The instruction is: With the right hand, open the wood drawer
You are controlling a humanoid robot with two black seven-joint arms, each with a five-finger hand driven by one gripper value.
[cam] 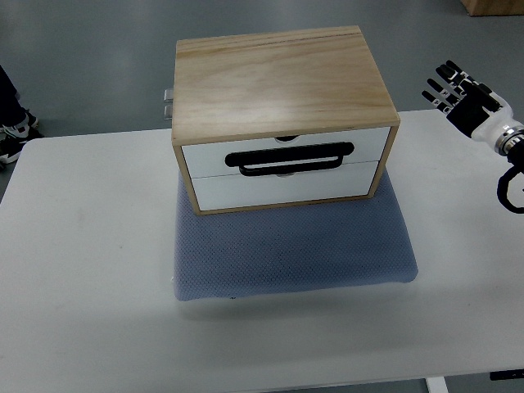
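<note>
White rectangular table (pixel 90 270) fills most of the top view; its surface carries everything else. A blue-grey mesh-textured mat (pixel 295 254) lies near the table's centre. On the mat's far part stands the light pine wood drawer box (pixel 278 82), its front facing the camera, with two white drawer fronts (pixel 286 168) stacked one above the other. Both fronts sit flush with the wooden frame, no gap visible at either, so both drawers read as closed. A black loop-shaped handle (pixel 291 157) lies across the seam between the two fronts; which drawer it belongs to cannot be told from this view.

The right hand (pixel 458 92), black-fingered with a white wrist, hangs at the picture's right edge, beyond the table's far right corner and well apart from the box. Its fingers are extended and relaxed, grasping nothing. The left arm does not show.

Progress, as judged: nothing of the opening is done. No contact with the handle yet. Left to do: bring the right hand across to the box front, hook the fingers through the black handle, pull the drawer toward the camera side.
</note>
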